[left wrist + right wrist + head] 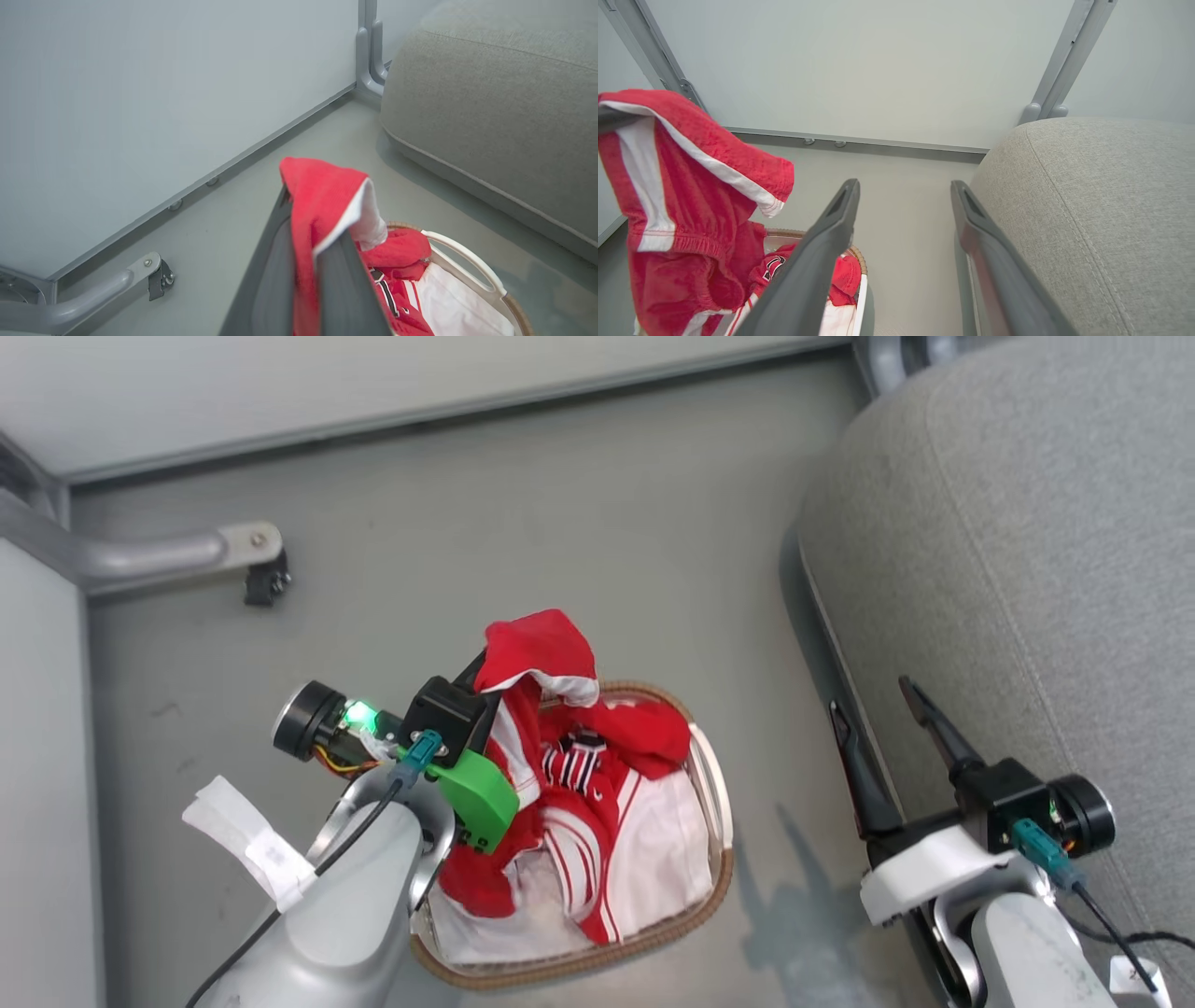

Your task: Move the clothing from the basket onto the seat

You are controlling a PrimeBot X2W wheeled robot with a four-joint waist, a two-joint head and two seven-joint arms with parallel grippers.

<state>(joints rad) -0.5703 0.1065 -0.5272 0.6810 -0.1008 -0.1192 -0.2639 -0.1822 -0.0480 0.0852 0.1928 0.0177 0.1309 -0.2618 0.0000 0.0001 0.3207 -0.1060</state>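
My left gripper [485, 674] is shut on a red garment with white trim [541, 653], lifted above the basket [714, 784]; the cloth drapes over the fingers [336, 280] and hangs back down into the basket. More red clothing with white stripes, including a jersey with black-and-white lettering [583, 765], lies in the basket on a white liner [667, 859]. The grey seat [1027, 541] stands to the right. My right gripper [873, 705] is open and empty beside the seat's edge, its fingers [831, 233] apart in the right wrist view, where the lifted garment [691, 186] hangs at left.
A grey metal frame leg with a black foot [266, 581] lies on the floor at the left. White wall panels with a baseboard [467, 401] run along the back. Bare grey floor lies between basket and seat.
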